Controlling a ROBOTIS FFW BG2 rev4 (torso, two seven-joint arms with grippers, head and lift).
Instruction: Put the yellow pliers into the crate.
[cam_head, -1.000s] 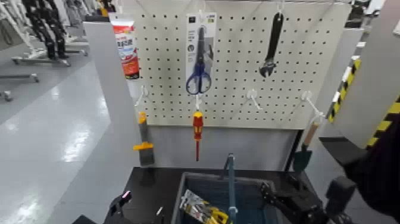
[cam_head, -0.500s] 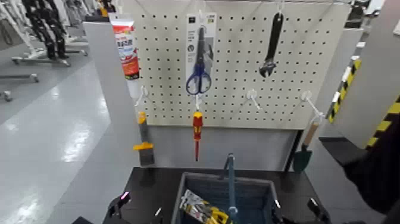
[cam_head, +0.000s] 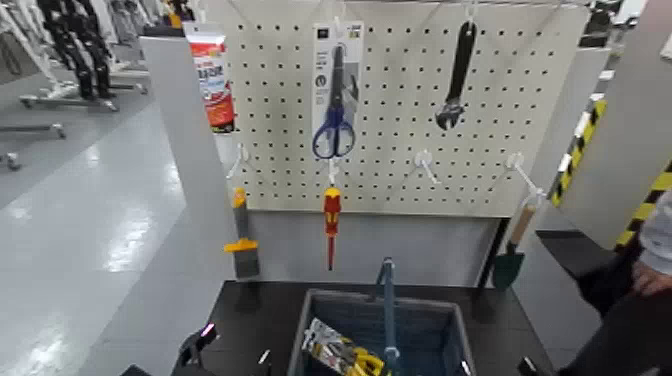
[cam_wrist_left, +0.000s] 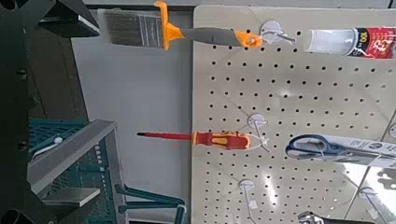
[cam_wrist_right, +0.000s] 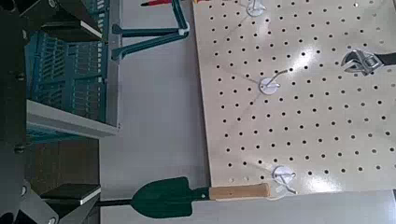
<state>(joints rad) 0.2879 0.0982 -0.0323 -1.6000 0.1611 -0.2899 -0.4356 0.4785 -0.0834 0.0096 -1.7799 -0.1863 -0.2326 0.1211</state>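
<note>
The yellow pliers (cam_head: 340, 355) lie on their card inside the crate (cam_head: 440, 335), at its left end near the bottom edge of the head view. The blue-grey crate stands on the black table with its arched handle (cam_head: 387, 305) upright. It also shows in the left wrist view as slatted crate (cam_wrist_left: 65, 159) and in the right wrist view as crate (cam_wrist_right: 65, 65). My right gripper has pulled back almost out of the head view; its dark finger (cam_wrist_right: 11, 93) shows beside the crate, holding nothing. My left arm (cam_head: 197, 345) is parked left of the crate.
The pegboard behind carries blue scissors (cam_head: 333, 95), a red-and-yellow screwdriver (cam_head: 331, 215), a black wrench (cam_head: 457, 75), a brush (cam_head: 241, 245), a tube (cam_head: 212, 80) and a green trowel (cam_head: 510, 260). A person's sleeve (cam_head: 652, 245) is at the right.
My right gripper has pulled back from over the crate's right end to the bottom edge of the head view. A person's sleeve has come into view at the right. The pliers have not moved.
</note>
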